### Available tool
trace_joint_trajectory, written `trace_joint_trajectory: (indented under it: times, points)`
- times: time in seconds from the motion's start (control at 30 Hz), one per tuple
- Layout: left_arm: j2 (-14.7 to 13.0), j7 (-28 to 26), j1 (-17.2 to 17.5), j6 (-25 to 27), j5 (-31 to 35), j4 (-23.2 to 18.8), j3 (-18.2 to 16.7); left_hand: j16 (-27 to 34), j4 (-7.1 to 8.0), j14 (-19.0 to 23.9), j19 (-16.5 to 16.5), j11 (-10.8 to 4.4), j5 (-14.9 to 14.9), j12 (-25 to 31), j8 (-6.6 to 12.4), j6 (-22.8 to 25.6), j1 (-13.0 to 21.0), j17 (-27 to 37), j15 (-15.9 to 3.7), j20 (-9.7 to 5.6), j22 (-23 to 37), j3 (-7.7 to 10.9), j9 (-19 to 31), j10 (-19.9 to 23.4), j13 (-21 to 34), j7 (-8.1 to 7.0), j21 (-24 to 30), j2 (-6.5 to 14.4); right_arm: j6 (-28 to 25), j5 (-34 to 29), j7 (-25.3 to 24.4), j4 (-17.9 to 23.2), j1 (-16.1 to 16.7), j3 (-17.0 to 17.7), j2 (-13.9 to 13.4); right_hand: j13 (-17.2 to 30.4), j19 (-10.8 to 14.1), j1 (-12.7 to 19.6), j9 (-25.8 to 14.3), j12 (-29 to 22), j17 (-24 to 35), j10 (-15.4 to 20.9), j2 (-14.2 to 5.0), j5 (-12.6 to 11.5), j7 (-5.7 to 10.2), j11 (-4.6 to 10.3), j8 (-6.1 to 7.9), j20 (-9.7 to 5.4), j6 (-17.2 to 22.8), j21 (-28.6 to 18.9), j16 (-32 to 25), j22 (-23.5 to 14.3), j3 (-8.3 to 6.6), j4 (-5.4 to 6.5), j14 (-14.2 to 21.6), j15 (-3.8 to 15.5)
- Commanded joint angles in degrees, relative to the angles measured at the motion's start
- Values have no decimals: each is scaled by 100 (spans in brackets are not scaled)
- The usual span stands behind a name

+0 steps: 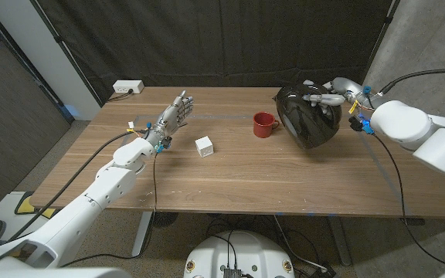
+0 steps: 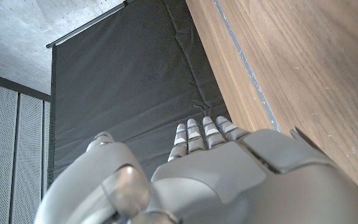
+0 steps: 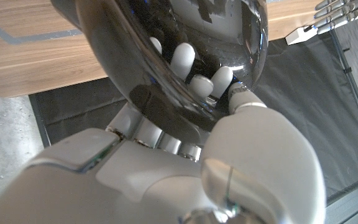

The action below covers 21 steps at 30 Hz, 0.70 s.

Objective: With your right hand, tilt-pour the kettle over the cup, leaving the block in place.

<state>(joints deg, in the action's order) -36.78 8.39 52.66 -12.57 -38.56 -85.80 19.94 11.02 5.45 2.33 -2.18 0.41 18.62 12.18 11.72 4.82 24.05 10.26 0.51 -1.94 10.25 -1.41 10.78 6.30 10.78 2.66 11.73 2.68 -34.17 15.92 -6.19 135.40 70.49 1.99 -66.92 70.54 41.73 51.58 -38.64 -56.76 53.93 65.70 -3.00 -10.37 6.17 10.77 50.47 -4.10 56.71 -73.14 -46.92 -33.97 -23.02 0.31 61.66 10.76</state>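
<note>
We see the wooden tabletop (image 1: 284, 185) carrying everything, and on its far right part the black kettle (image 1: 307, 116) is the largest thing, held up and tilted in our right hand (image 1: 327, 99). That hand comes in from the right edge and closes round the kettle's handle at the top, its fingers (image 3: 183, 59) wrapped under the handle against the glossy body, as the right wrist view shows close up. The kettle sits directly below and to the left of the hand, and whether its base touches the wood we cannot tell. Its long axis leans away from upright, with the top end toward the far edge and the cup side and the rounded bottom swung toward the near right; the spout itself we cannot make out.

The red cup (image 1: 265, 124) stands upright just beside the kettle, on its left, handle toward the kettle, near the middle of the far half of the tabletop.

Our left hand (image 1: 174, 116) is by the far left part of the tabletop, holding nothing, fingers (image 2: 202, 134) extended and lying close side by side, pointing toward the far edge; the left wrist view shows it alongside the wood.

The white block (image 1: 204, 146) sits on the tabletop between the left hand and the cup, well apart from the kettle
</note>
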Motion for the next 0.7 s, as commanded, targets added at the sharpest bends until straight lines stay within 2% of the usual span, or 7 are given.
trace_joint_trajectory:
  times: [0.03,0.4,0.7]
  points:
    - [25,-31,47,-33,4,-45,11,-17,24,-1,-25,-53,-13,-29,-6,54,43,26,-11,-78,12,-34,11,23,22,-3,-16,9,-259,217,260,-52,-743,-526,-449,-8,62,-745,-35,-54,8,-11,-709,6,86,6,45,-834,117,-63,-27,12,-16,-33,30,185]
    - [61,-37,61,-94,7,-25,12,-15,25,5,-29,-57,-21,-35,-9,56,49,26,-14,-75,12,-48,11,14,22,-6,-18,15,-413,273,518,-144,-1504,-1265,-597,-20,72,-767,-1,-131,-7,-41,-716,6,96,16,45,-833,150,-111,-40,90,-54,-65,36,191]
    - [81,-20,73,-148,0,-13,9,-20,25,-7,-36,-51,-27,-32,-13,51,52,26,-19,-69,12,-58,11,25,22,-9,-20,20,-579,249,729,-182,-1934,-1699,-629,-37,76,-793,-29,-167,-8,-54,-713,9,86,21,62,-833,131,-145,-47,141,-75,-77,33,185]
